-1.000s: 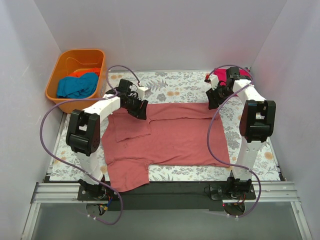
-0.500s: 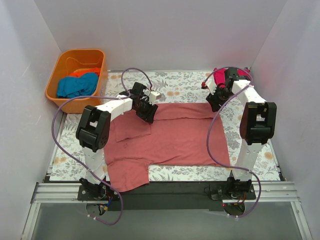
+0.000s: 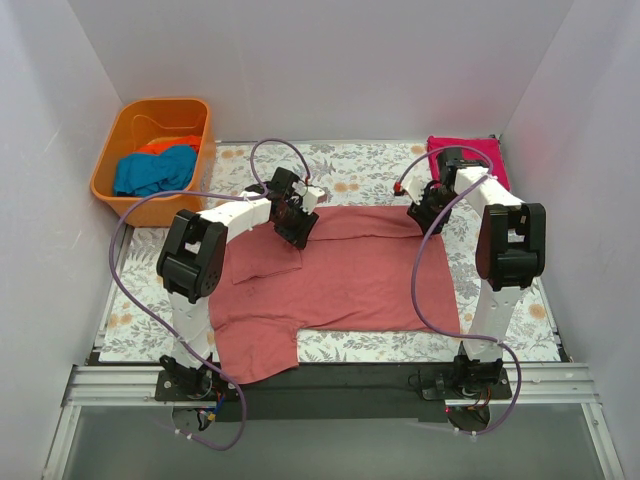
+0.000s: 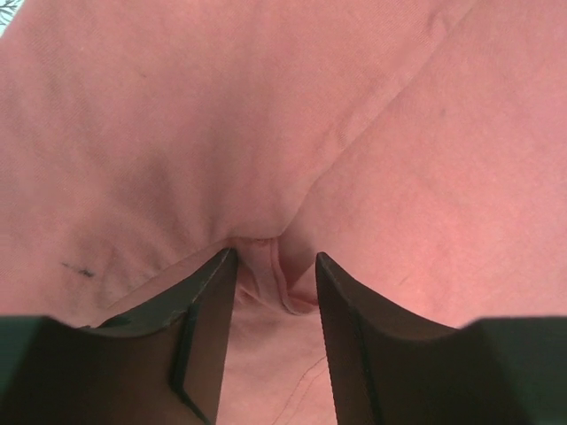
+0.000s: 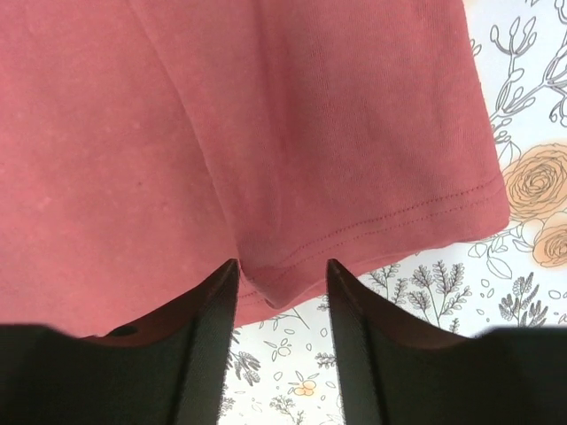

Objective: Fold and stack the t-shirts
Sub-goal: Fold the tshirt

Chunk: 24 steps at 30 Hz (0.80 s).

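Note:
A large brick-red t-shirt (image 3: pixel 340 270) lies spread on the floral table, its far edge folded into a band. My left gripper (image 3: pixel 297 222) rests on the far left part of that band. In the left wrist view its jaws (image 4: pixel 275 257) stand apart over a small pucker of the red cloth (image 4: pixel 354 133). My right gripper (image 3: pixel 425 212) is at the shirt's far right corner, and its open jaws (image 5: pixel 282 264) straddle the stitched hem (image 5: pixel 133 133). A magenta t-shirt (image 3: pixel 480 155) lies folded at the far right. Teal (image 3: pixel 155 170) and orange (image 3: pixel 170 143) t-shirts lie in the tub.
An orange plastic tub (image 3: pixel 165 103) stands at the far left corner, off the floral table cover (image 3: pixel 360 170). White walls close in on the left, right and back. Purple cables loop above both arms. A black bar runs along the near edge.
The left gripper has moved right along the shirt's far edge. The right gripper has come slightly forward at the red shirt's corner. The far edge still shows a folded band.

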Each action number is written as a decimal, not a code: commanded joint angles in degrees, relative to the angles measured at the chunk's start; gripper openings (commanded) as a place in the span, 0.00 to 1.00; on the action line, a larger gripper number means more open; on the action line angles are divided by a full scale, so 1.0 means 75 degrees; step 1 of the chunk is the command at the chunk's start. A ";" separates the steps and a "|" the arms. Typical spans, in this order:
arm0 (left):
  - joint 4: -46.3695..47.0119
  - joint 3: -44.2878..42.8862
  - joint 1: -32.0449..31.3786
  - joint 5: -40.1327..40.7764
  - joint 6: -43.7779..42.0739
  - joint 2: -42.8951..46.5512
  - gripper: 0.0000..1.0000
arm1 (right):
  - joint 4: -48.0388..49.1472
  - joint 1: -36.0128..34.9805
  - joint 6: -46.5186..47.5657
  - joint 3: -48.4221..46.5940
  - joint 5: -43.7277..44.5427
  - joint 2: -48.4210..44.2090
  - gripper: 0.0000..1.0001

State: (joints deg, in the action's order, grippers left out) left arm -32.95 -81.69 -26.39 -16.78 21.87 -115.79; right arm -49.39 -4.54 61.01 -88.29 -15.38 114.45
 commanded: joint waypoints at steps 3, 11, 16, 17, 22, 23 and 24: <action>-0.0025 -0.0100 -0.0044 0.0303 -0.0103 0.0250 0.34 | -0.0013 0.0007 0.0536 -0.0146 0.0280 -0.0237 0.45; -0.0060 -0.0042 -0.0044 0.0268 -0.0115 0.0356 0.30 | -0.0025 -0.0028 0.0712 -0.0041 0.0410 -0.0272 0.54; -0.0083 -0.0042 -0.0044 0.0209 -0.0103 0.0345 0.28 | -0.0013 -0.0087 0.0818 0.0159 0.0491 -0.0343 0.52; -0.0095 -0.0053 -0.0044 0.0221 -0.0115 0.0333 0.25 | -0.0001 -0.0087 0.0806 0.0112 0.0538 -0.0285 0.50; -0.0201 -0.0042 -0.0032 0.0233 -0.0150 0.0426 0.05 | 0.0034 -0.0087 0.0818 -0.0157 0.0772 -0.0155 0.23; -0.0212 -0.0030 -0.0043 0.0268 -0.0150 0.0450 0.01 | 0.0046 -0.0098 0.0830 -0.0204 0.0808 -0.0155 0.18; -0.0224 -0.0007 -0.0044 0.0326 -0.0196 0.0520 0.00 | 0.0046 -0.0087 0.0830 -0.0309 0.0820 -0.0178 0.14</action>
State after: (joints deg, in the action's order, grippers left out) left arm -33.50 -81.69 -26.44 -15.11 21.17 -115.72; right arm -49.21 -5.02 63.55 -87.96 -10.72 114.45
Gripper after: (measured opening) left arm 0.024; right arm 0.175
